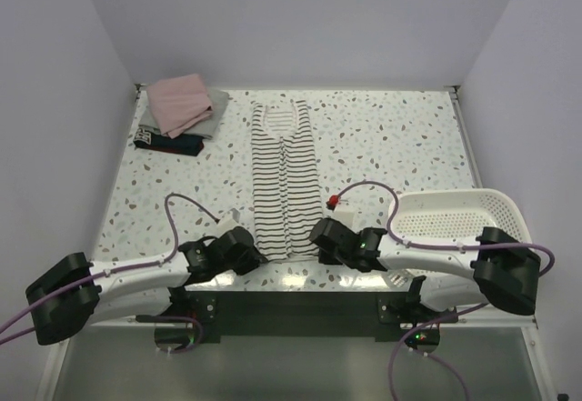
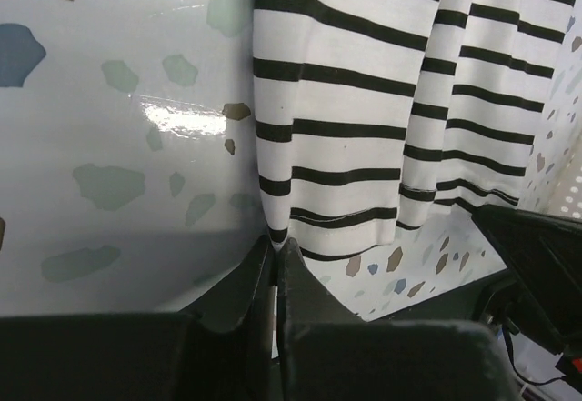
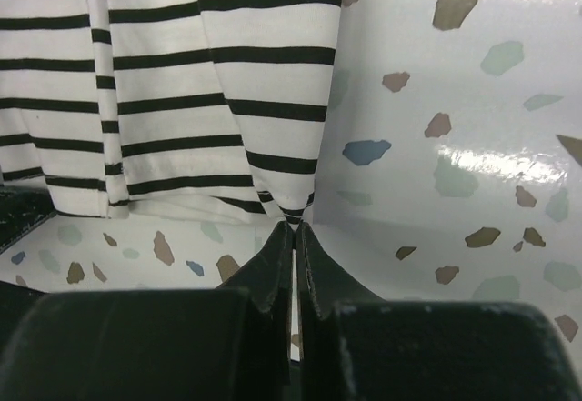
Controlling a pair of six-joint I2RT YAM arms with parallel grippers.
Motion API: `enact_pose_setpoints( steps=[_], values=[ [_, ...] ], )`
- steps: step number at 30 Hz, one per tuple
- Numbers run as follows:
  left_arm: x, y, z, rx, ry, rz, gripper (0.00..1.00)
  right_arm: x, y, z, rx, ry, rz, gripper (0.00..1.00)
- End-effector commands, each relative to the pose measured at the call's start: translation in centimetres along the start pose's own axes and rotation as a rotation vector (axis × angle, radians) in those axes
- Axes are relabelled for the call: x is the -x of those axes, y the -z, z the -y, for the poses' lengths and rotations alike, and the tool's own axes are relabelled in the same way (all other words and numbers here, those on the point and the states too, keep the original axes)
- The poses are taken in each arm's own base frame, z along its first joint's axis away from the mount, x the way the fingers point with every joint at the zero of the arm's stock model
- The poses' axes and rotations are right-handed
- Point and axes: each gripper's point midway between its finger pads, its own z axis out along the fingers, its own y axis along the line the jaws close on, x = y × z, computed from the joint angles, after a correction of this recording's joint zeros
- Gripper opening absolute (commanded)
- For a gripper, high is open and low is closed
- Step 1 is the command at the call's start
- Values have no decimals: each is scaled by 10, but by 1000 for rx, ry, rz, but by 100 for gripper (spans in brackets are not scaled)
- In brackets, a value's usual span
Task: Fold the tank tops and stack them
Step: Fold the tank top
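At the middle of the speckled terrazzo table (image 1: 391,137), the white tank top with thin black stripes (image 1: 286,178) lies flat as a narrow lengthwise strip. The left pincer (image 2: 275,248) is pressed together on its near left hem corner, and the right pincer (image 3: 294,230) pinches its near right corner. In the far left corner are 3 more: a dusty pink fabric top (image 1: 180,101) over a grey-green top (image 1: 215,117), with a dark navy top (image 1: 168,141) lowest. A white slotted plastic basket (image 1: 464,212) stands by the right arm.

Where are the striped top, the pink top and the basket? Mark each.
striped top (image 1: 286,183), top view, middle of its front.
pink top (image 1: 180,101), top view, centre of folded fabric.
basket (image 1: 455,194), top view, its far rim.
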Motion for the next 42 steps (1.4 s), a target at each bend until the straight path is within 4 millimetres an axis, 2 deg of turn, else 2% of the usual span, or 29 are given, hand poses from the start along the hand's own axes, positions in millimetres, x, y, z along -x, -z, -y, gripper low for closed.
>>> enact_pose_setpoints(
  steps=[1,6,8,12,15,18,21,22,23,26,27,28,29,30,31,32,34,35,36,38,39,41,42],
  values=[
    [-15,4,-72,238,-76,-44,2,-10,1,7,-32,29,3,0],
    [-27,11,-69,213,-119,-72,0,-23,9,12,-54,58,5,0],
    [-31,17,-65,205,-119,-75,0,-29,18,7,-34,66,7,0],
    [-55,33,-57,179,-173,-112,0,-39,36,7,-26,105,20,0],
    [-65,46,-47,171,-192,-113,0,-36,49,6,-16,110,31,0],
    [-58,56,-30,146,-190,-77,0,-22,63,5,-11,103,67,0],
    [-40,67,1,55,-167,2,0,-2,78,-7,3,123,117,0],
    [-33,71,8,31,-169,28,0,9,84,-18,14,118,145,1],
    [-22,76,23,-3,-161,71,0,19,86,-20,1,135,179,1],
    [9,80,43,-21,-158,145,0,40,84,-30,-34,166,193,1],
    [26,77,47,-13,-128,181,0,51,79,-33,-34,141,196,0],
    [35,79,60,-48,-153,202,0,58,77,-39,-22,133,198,0],
    [42,78,66,-60,-156,214,0,62,71,-42,-24,159,191,0],
    [58,76,69,-52,-135,247,0,72,65,-45,-14,128,193,0],
    [65,73,77,-57,-165,252,0,81,65,-52,-3,122,200,0],
    [81,70,78,-41,-147,281,0,86,59,-53,-16,145,197,0],
    [95,61,87,-39,-177,297,0,109,55,-61,-12,120,218,0],
    [100,57,90,-40,-178,293,0,111,46,-60,-33,150,208,0],
    [114,53,89,-28,-157,314,0,123,40,-61,-37,130,220,0],
    [127,43,98,-37,-173,317,0,137,33,-67,-35,139,221,0],
    [139,40,97,-23,-156,335,0,144,20,-64,-57,131,214,0],
    [158,33,103,-19,-147,356,0,159,12,-70,-59,134,223,0],
    [166,31,108,-34,-144,369,0,168,1,-70,-72,123,223,0]
  ],
)
